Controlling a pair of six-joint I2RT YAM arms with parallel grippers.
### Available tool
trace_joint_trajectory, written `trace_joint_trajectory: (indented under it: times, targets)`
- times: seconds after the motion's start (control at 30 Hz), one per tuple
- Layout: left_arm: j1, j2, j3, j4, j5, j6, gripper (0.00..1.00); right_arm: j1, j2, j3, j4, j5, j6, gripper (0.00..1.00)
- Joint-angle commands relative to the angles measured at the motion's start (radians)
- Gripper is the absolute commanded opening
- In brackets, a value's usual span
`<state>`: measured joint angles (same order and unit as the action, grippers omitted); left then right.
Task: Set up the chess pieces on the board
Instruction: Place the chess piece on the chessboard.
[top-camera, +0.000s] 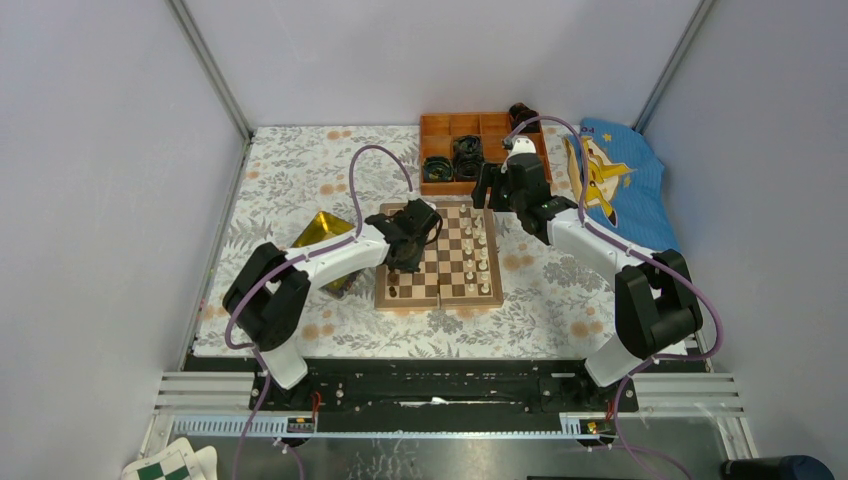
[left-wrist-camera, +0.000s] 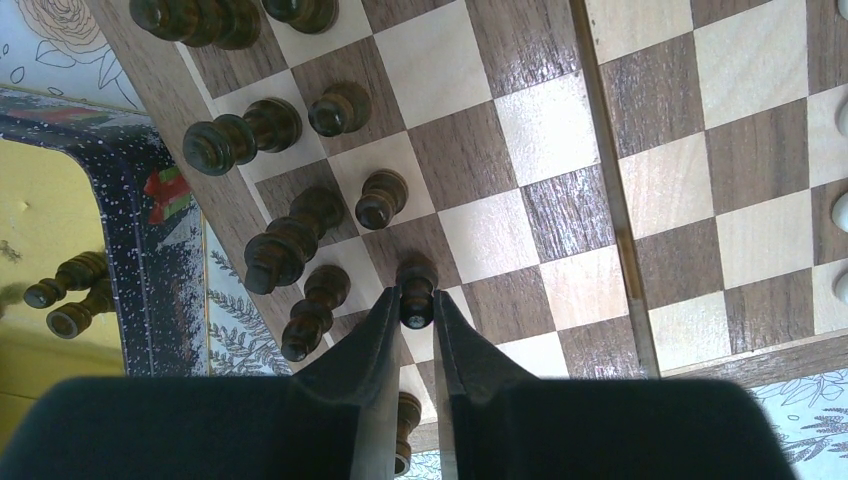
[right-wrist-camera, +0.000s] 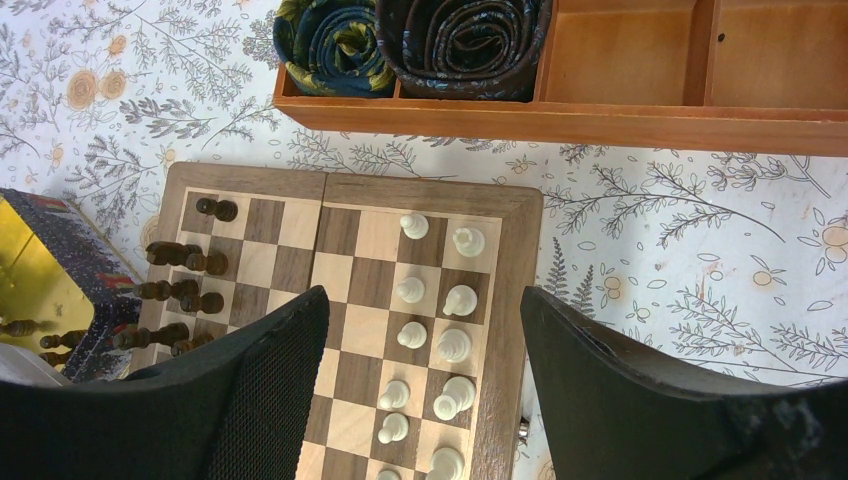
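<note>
The left gripper (left-wrist-camera: 415, 305) pinches a dark pawn (left-wrist-camera: 416, 278) on the board (right-wrist-camera: 345, 188). The right gripper (right-wrist-camera: 422, 300) hangs wide open, empty. The wooden box (right-wrist-camera: 560, 118) holds coiled rolls (right-wrist-camera: 460, 40). The gold tray (left-wrist-camera: 40, 220) holds three dark chessmen (left-wrist-camera: 68, 277).

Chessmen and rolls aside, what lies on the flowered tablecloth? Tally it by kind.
Chessboard: 1
Gold tray: 1
Compartmented wooden box: 1
Blue printed cloth: 1
Total: 4

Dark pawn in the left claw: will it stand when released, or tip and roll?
The dark pawn looks like rigid, light turned wood, tiny in the left claw. Its broad, flat base suggests it would probably stand on the smooth board when released upright.
</note>
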<state>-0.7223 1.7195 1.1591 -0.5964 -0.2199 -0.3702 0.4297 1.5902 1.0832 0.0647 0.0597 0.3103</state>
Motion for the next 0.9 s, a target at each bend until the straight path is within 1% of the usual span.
trace_joint_trajectory:
  times: [0.0, 0.17, 0.47, 0.73, 0.8, 0.87]
  targets:
    - [0.008, 0.012, -0.007, 0.043, 0.007, -0.012, 0.23, -0.006, -0.014, 0.006, 0.034, -0.005, -0.008, 0.78]
    - [0.008, 0.007, -0.007, 0.043, 0.008, -0.012, 0.29, -0.007, -0.014, 0.007, 0.034, -0.007, -0.008, 0.78]
    - [0.009, -0.001, 0.002, 0.035, 0.007, -0.012, 0.3, -0.006, -0.016, 0.006, 0.035, -0.009, -0.008, 0.78]
    - [0.006, -0.053, 0.073, -0.028, 0.018, -0.032, 0.31, -0.006, -0.018, 0.006, 0.035, -0.014, -0.006, 0.78]
    - [0.005, -0.084, 0.097, -0.054, 0.019, -0.042, 0.32, -0.006, -0.019, 0.006, 0.035, -0.014, -0.006, 0.78]
    - [0.003, -0.117, 0.119, -0.077, 0.019, -0.051, 0.35, -0.007, -0.021, 0.005, 0.036, -0.015, -0.007, 0.78]
